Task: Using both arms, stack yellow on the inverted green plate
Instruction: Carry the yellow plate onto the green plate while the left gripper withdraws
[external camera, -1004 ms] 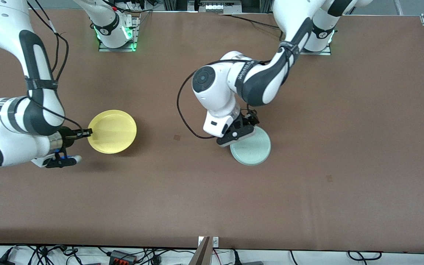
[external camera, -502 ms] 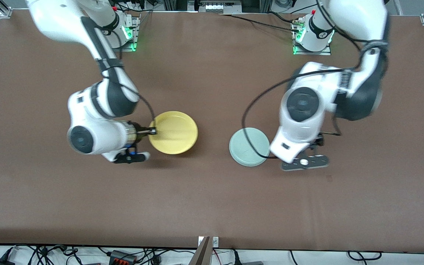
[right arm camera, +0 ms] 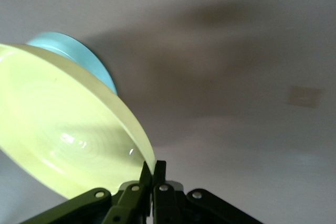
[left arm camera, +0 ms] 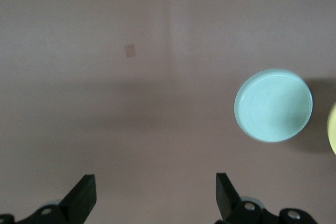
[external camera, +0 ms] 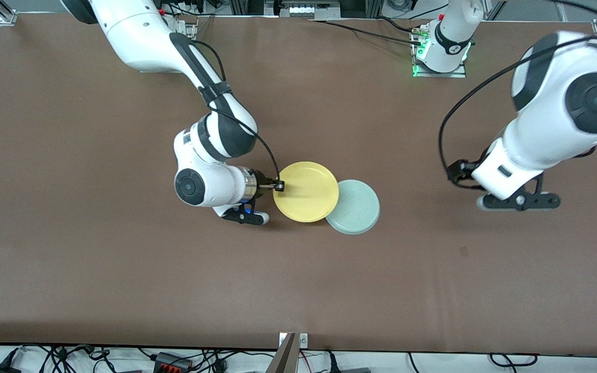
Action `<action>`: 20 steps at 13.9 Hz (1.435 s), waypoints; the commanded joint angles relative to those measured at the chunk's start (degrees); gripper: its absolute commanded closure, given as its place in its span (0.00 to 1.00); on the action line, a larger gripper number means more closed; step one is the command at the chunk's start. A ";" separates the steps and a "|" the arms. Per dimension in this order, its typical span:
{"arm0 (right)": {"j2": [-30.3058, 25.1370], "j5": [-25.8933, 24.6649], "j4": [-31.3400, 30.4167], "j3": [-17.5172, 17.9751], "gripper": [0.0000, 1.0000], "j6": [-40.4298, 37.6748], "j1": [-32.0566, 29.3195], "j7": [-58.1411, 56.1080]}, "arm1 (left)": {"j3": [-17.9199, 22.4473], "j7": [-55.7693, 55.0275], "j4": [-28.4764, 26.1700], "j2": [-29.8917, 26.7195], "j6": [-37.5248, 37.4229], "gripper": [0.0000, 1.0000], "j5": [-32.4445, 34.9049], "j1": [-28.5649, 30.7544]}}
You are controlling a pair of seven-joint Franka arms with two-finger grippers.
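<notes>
The yellow plate (external camera: 306,192) hangs well above the table, right way up, its rim overlapping the edge of the green plate (external camera: 356,208). My right gripper (external camera: 278,186) is shut on the yellow plate's rim at the side toward the right arm's end. In the right wrist view, the gripper (right arm camera: 153,174) pinches the yellow plate (right arm camera: 68,135) and the green plate (right arm camera: 73,51) shows past it. The green plate lies upside down on the table. My left gripper (external camera: 519,201) hovers open and empty toward the left arm's end; in its wrist view (left arm camera: 155,198) it looks down on the green plate (left arm camera: 273,105).
The brown table (external camera: 122,269) carries only small dark marks (external camera: 463,251). The arm bases (external camera: 439,52) stand along the edge farthest from the front camera. Cables and a bracket (external camera: 288,352) sit along the nearest edge.
My right arm has carried the yellow plate across the table until it overlaps the green plate. My left arm has drawn away from the green plate toward its own end, still open.
</notes>
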 commanded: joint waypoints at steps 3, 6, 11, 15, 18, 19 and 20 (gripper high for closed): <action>8.37 4.65 7.64 0.23 1.00 7.05 5.73 14.94 | -0.74 14.58 -24.16 -16.22 10.50 0.00 -7.10 5.80; 10.14 5.79 7.82 0.85 1.00 11.88 7.41 19.71 | -0.57 21.33 -21.29 -15.54 9.90 0.00 -7.85 6.52; 11.72 8.52 7.74 1.47 1.00 16.90 9.16 20.51 | -0.30 19.66 -10.30 -9.03 4.71 0.00 -7.15 6.87; 12.16 8.08 7.30 1.38 1.00 17.08 10.30 20.69 | -0.30 16.93 -4.76 -7.09 2.18 0.00 -4.25 7.40; 12.16 7.73 7.03 1.29 1.00 16.99 10.66 20.52 | -0.22 16.23 -5.89 -10.16 -2.23 0.00 -3.80 7.66; 12.16 7.73 6.86 1.20 1.00 17.08 10.57 20.43 | -0.13 16.14 -7.03 -10.87 -2.06 0.00 -3.80 8.45; 12.16 7.73 6.86 1.12 1.00 17.08 10.57 20.25 | -0.30 16.14 -7.39 -11.05 -1.80 0.00 -3.80 8.54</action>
